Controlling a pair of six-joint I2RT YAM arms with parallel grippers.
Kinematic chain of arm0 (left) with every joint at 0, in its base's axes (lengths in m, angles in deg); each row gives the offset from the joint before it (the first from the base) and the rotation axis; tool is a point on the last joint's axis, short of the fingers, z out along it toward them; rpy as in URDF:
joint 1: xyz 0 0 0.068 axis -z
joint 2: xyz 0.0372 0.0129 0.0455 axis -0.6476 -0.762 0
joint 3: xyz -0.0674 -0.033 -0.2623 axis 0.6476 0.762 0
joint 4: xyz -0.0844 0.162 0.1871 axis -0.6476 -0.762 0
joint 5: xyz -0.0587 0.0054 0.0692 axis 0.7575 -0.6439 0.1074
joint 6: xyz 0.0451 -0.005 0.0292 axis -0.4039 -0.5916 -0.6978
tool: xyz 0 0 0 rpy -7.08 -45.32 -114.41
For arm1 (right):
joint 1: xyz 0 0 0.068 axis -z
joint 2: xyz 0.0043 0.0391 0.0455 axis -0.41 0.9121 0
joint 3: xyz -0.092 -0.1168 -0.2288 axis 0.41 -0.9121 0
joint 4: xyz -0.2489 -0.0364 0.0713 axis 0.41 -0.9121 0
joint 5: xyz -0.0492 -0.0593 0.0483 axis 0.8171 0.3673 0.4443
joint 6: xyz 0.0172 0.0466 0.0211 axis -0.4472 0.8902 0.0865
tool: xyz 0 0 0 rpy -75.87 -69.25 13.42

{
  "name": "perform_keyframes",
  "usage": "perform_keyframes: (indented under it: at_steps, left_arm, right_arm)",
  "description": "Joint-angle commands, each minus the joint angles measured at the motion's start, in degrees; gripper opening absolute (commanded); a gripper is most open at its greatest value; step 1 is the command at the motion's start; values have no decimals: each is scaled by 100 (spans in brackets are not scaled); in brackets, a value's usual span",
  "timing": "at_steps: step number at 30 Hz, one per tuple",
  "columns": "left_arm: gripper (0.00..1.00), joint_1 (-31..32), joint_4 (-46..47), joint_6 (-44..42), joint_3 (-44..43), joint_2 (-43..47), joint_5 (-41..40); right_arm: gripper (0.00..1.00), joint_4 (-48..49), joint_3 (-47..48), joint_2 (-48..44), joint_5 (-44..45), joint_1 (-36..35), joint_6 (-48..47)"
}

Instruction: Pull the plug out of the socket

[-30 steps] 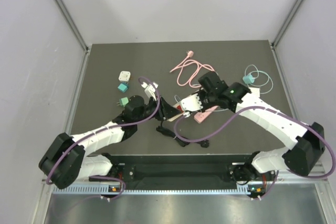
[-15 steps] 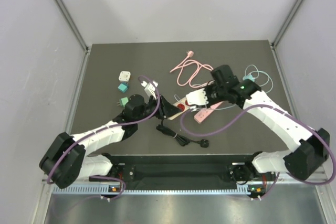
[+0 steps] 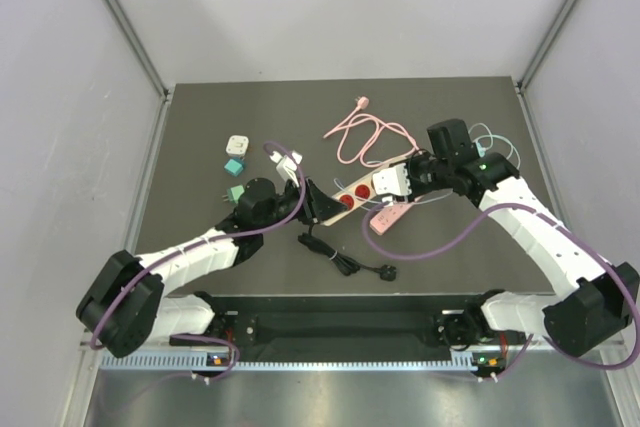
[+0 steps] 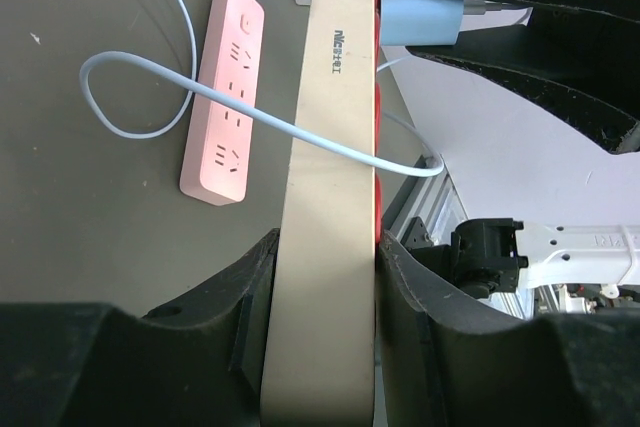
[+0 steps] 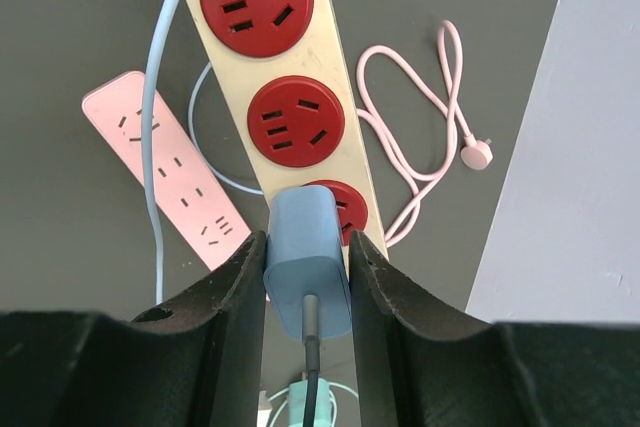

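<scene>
Left gripper (image 4: 327,282) clenched on one end of beige power strip (image 4: 328,207), 1 finger on socket face, 1 on back. Right gripper (image 5: 307,262) grasping blue plug (image 5: 307,242) at 3rd red socket (image 5: 347,204); plug apparently seated, contact hidden. Other 2 sockets free. Pink power strip (image 5: 170,162) lies on table (image 5: 80,27) beside; light-blue cable (image 4: 140,77) draped across both strips.

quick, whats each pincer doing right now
Left pincer: closed on the power strip.
Right pincer: closed on the blue plug.

Bright, even light; sharp, shadowless views.
</scene>
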Motion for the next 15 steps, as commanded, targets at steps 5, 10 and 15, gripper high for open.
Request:
perform_keyframes:
  at_steps: [5, 10, 15]
  left_arm:
    - [0, -281, -481, -43, -78, -262, -1108]
    - [0, -281, -647, -377, -350, -491, -589]
    - [0, -281, -1271, -842, -474, -544, -772]
  right_arm:
    - [0, 160, 209, -432, 638, 145, 501]
    - [0, -787, 797, 112, 394, 277, -193]
    - [0, -1482, 1580, 728, 77, 286, -394]
